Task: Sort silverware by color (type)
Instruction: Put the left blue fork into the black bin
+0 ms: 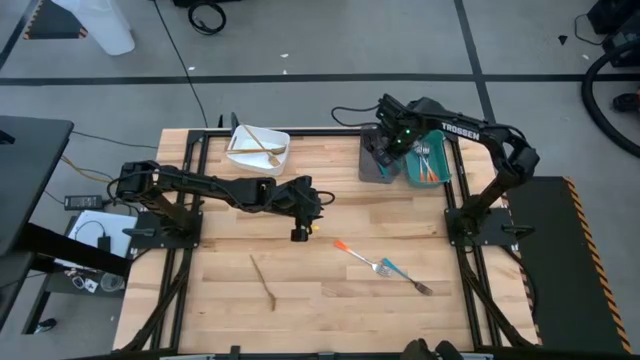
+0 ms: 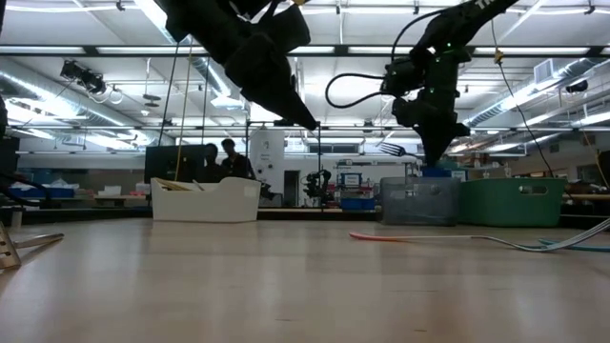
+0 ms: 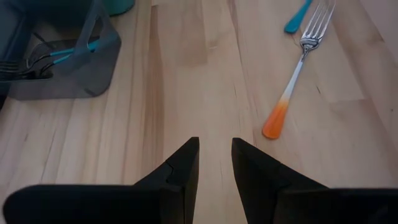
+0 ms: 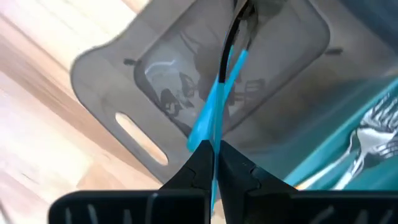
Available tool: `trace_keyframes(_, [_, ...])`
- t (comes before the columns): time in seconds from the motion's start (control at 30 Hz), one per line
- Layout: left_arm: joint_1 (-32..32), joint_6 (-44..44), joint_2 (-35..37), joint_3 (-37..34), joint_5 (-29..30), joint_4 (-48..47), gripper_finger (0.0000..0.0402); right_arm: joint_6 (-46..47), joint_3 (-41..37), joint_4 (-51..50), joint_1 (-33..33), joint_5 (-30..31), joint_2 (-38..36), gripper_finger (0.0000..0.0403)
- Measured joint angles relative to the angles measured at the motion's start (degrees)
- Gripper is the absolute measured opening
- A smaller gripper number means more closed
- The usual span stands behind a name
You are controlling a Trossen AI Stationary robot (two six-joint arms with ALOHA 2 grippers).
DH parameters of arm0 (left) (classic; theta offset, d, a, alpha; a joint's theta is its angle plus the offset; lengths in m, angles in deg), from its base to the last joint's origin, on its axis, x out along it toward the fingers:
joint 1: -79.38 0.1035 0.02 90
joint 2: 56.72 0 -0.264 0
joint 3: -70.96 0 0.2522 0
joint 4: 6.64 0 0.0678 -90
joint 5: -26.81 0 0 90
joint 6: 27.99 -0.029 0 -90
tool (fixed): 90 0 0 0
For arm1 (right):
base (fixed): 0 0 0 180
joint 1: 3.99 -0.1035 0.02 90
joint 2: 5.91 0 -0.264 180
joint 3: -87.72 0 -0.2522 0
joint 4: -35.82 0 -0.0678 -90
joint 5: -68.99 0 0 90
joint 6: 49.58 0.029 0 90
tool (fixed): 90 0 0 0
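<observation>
A blue-handled fork (image 4: pixel 214 112) is being pinched in the right claw (image 4: pixel 216 152), directly above the grey bin (image 4: pixel 112 81). Left claw (image 3: pixel 214 163) is being held part-open, empty, w/ an orange-handled fork (image 3: pixel 292 93) ahead.

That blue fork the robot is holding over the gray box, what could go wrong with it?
The right gripper pinches the blue fork only by its thin handle end, so it might twist or slip. It hangs over the gray bin right beside the teal bin, so it could land on the rim or in the wrong bin.

Orange-handled fork (image 3: pixel 292 93) — teal bin
</observation>
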Motion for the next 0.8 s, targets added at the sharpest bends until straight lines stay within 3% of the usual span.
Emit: trace_keyframes(0.8, [0.0, 0.0, 0.0, 0.0, 0.0, -0.5, 0.0103, -2.0, -0.1, 5.0, 2.1, -1.1, 11.0, 0.0023])
